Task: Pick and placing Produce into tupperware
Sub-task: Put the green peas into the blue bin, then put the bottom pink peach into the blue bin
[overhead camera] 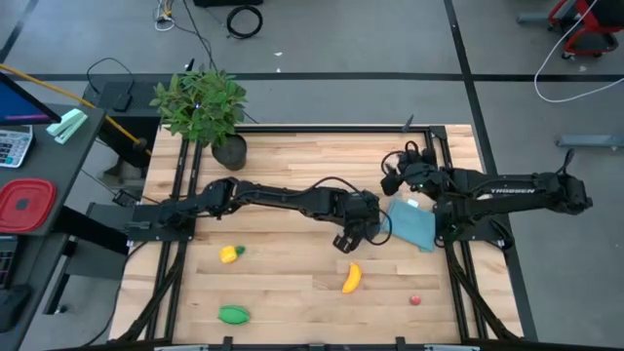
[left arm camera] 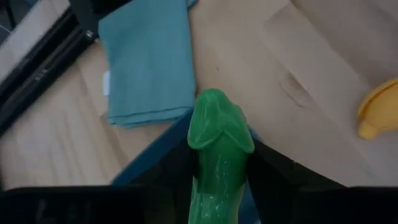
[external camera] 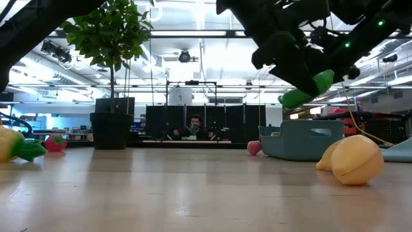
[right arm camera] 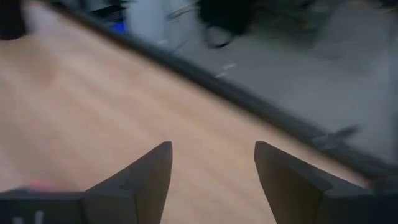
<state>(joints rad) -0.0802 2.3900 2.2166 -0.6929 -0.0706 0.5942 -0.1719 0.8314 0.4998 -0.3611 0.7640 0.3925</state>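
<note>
Left gripper (left arm camera: 221, 186), jaws clamped on a green oblong piece (left arm camera: 219, 149), hangs above the dark-blue tupperware (external camera: 302, 140) just right of the tabletop's (overhead camera: 292, 283) centre. Right gripper (right arm camera: 212, 165) moves behind the tub, jaws wide. Banana (overhead camera: 351, 278) lies at five o'clock on open wood.

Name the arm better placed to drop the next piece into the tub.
Left. Its gripper already holds a green piece above the tub. The right gripper is open and empty behind the tub.

Overhead looks straight down on the table (overhead camera: 292, 283), low camera sits level across it, both wrist cameras hug it, all sharing the wood.
</note>
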